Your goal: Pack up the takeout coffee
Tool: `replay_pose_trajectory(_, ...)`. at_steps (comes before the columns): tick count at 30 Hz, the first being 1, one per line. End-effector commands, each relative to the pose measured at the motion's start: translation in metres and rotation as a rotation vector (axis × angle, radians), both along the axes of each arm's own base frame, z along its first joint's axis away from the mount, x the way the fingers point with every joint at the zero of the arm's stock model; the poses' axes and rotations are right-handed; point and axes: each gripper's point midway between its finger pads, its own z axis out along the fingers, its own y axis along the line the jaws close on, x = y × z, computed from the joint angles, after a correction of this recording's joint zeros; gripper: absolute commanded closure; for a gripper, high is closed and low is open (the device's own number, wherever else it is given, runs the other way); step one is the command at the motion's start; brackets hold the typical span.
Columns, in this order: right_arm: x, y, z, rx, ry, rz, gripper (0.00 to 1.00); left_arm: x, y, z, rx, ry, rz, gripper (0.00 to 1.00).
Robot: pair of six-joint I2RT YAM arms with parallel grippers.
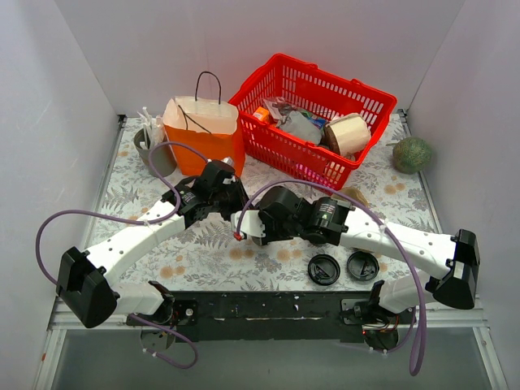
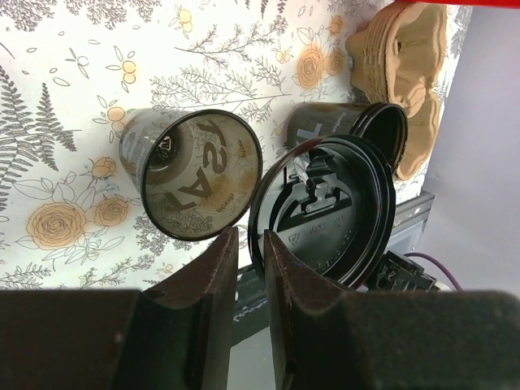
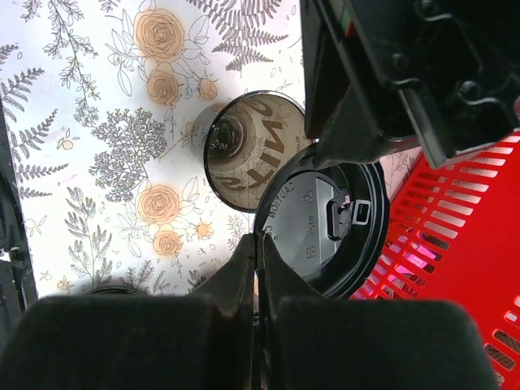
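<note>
On the left, the left gripper (image 2: 250, 242) straddles the rim of the black lid (image 2: 325, 203), its fingers drawn in to a narrow slot. We cannot tell whether both pads bite yet. Beside the lid in that view, the cup (image 2: 191, 175) stands upright on the flowered table (image 2: 49, 97). Its brown mouth faces us, uncovered and apart from both grippers. The lid hangs on edge, off the table and near the cup. On the right, the right gripper (image 3: 258, 248) is clamped tight on another part of the same rim.

We judge this to be a handover of the lid. To do it well, we seat the left fingers deep over the rim, square to it, and close them firmly before the right side lets go. A shallow bite on thin plastic may let the lid swing or drop. Then we open the right fingers fully and back straight off without dragging the lid. The cup already stands upright, ready for the lid. We steer clear of the second cup (image 2: 345, 130), black inside, standing just beyond.
</note>
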Motion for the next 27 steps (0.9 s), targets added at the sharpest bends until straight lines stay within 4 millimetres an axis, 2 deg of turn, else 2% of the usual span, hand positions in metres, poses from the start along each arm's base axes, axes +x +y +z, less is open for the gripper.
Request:
replay_pose_trajectory(1,-0.007,0.003,0.011,0.04,-0.029,0.046,0.99,0.007,0.007,0.001,0.031,-0.03,0.039,0.82)
replay_pose_trajectory(4,-0.01,0.006,0.016,0.06,-0.039,0.06,0.99,0.007,0.008,0.001,0.031,-0.032,0.042,0.87)
replay_pose_trajectory(7,-0.011,0.006,0.016,0.068,-0.041,0.064,0.99,0.007,0.008,0.003,0.028,-0.035,0.042,1.0)
replay_pose_trajectory(12,-0.01,0.005,0.016,0.075,-0.052,0.05,0.99,0.006,0.01,0.007,0.024,-0.046,0.044,1.0)
replay_pose_trajectory(13,-0.01,0.005,0.015,0.074,-0.056,0.049,0.86,0.004,0.011,0.008,0.025,-0.042,0.046,1.0)
replay_pose_trajectory(14,-0.009,0.005,0.017,0.081,-0.066,0.047,0.77,0.004,0.012,0.008,0.027,-0.038,0.047,1.0)
replay_pose_trajectory(16,-0.008,0.005,0.02,0.095,-0.082,0.049,0.64,0.001,0.013,0.008,0.044,-0.015,0.045,1.0)
replay_pose_trajectory(18,-0.007,0.007,0.029,0.136,-0.115,0.049,0.56,0.0,0.013,0.011,0.058,0.003,0.034,1.0)
replay_pose_trajectory(19,-0.007,0.006,0.03,0.144,-0.123,0.052,0.48,-0.006,0.017,0.006,0.087,0.032,0.029,1.0)
replay_pose_trajectory(20,-0.008,0.006,0.032,0.155,-0.14,0.066,0.46,-0.008,0.018,0.003,0.103,0.05,0.023,1.0)
replay_pose_trajectory(21,-0.009,0.008,0.044,0.207,-0.162,0.075,0.45,-0.01,0.02,0.003,0.108,0.068,0.021,1.0)
replay_pose_trajectory(23,-0.015,0.007,0.04,0.224,-0.176,0.12,0.38,-0.016,0.024,0.003,0.124,0.112,0.024,1.0)
replay_pose_trajectory(24,-0.017,0.004,0.045,0.251,-0.197,0.133,0.37,-0.017,0.027,0.004,0.114,0.141,0.035,1.0)
replay_pose_trajectory(25,-0.017,0.005,0.038,0.263,-0.213,0.147,0.36,-0.023,0.025,0.01,0.087,0.176,0.01,1.0)
replay_pose_trajectory(27,-0.018,0.005,0.042,0.297,-0.245,0.157,0.36,-0.024,0.027,0.015,0.051,0.213,0.014,1.0)
